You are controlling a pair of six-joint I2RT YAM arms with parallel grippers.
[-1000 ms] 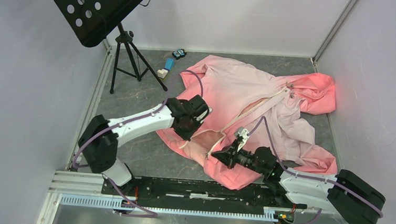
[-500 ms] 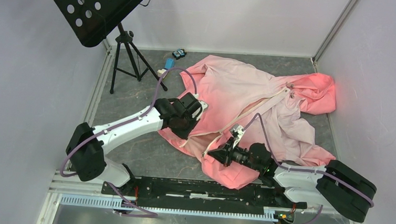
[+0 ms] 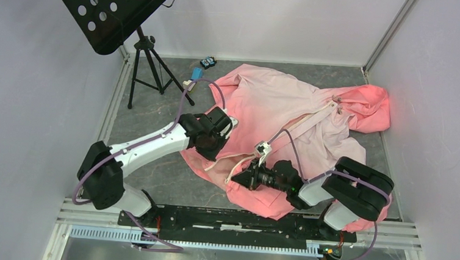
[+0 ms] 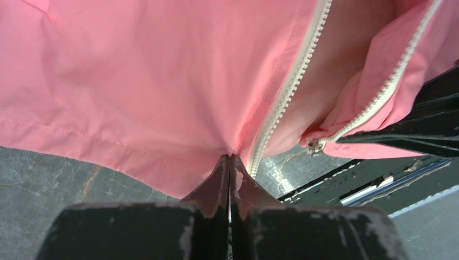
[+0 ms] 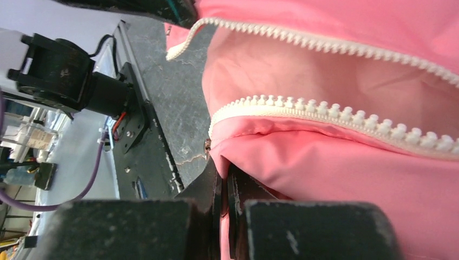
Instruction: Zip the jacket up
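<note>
Jacket [image 3: 290, 110] lies crumpled on the grey table [image 3: 155, 118], centre to right, front side up, coral hood bunched at the far right corner, hem toward the arms. Far left – black music stand [image 3: 111, 5] on a tripod, with small blue bits [image 3: 196, 74] on the table just beyond the jacket's left shoulder.

Left gripper [image 3: 213, 145] is at the jacket's near-left hem. In its wrist view the left gripper [image 4: 230, 158] has its jaws pressed together, pinching pink fabric at the hem edge just beside the left row of zipper [image 4: 287, 86] teeth.

Zipper [image 3: 301, 124] runs diagonally from the hem up toward the hood. Near the hem its two halves stand apart, lining showing between them – cannot tell where they join further up.

Right gripper [image 3: 237, 178] sits just right of the left one, at the other front panel. Its wrist view shows the right gripper [image 5: 222, 169] clamped tight on the hem corner, right below the bottom end of that zipper [image 5: 325, 111] half
</note>
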